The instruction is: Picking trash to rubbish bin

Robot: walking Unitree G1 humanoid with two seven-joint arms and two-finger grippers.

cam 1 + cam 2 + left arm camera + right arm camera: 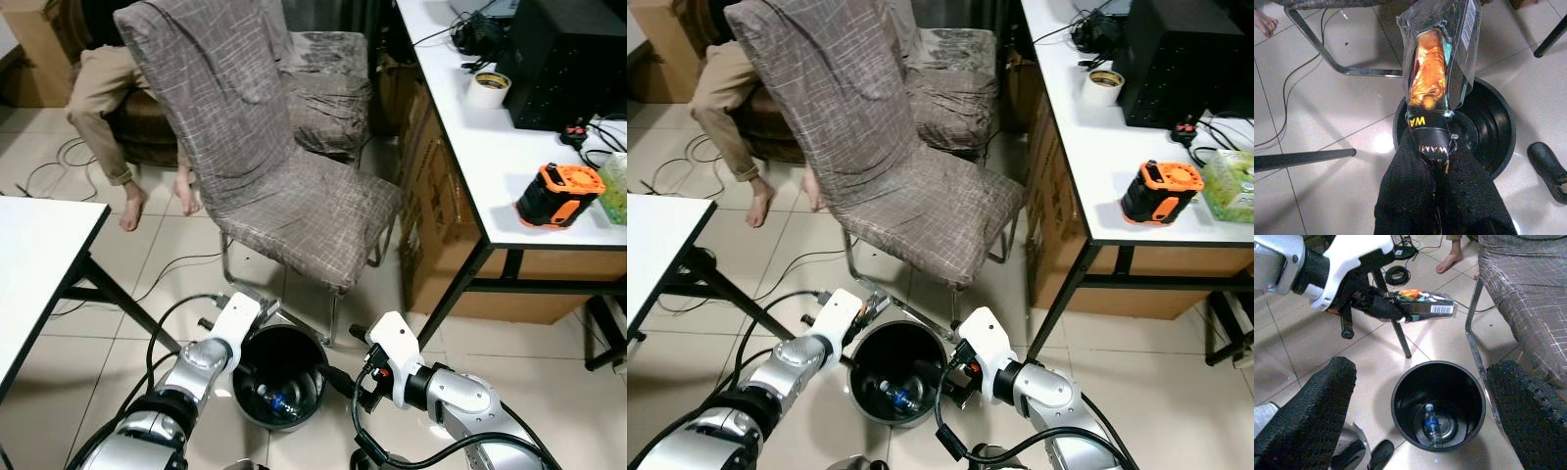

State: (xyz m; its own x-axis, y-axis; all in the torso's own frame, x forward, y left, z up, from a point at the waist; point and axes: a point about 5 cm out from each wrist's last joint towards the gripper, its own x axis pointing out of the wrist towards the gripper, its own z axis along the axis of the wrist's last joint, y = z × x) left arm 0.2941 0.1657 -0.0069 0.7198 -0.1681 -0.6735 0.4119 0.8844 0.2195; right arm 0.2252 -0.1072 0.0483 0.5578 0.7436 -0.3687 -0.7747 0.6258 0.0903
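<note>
One snack wrapper (1440,73), pinched in the left gripper (1437,166) near the black bin's (1400,387) rim, could flutter onto the floor if released early; right gripper (1420,401) hovers spread.

The bin (1438,404) mouth is open on top. A chair (294,196) and its metal leg (1472,340) stand close behind it.

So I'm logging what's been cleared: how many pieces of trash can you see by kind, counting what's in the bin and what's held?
Plastic bottle, lying in the black rubbish bin: 1
Snack wrapper, pinched in the left gripper fingers above the bin's edge: 1
Total: 2
</note>
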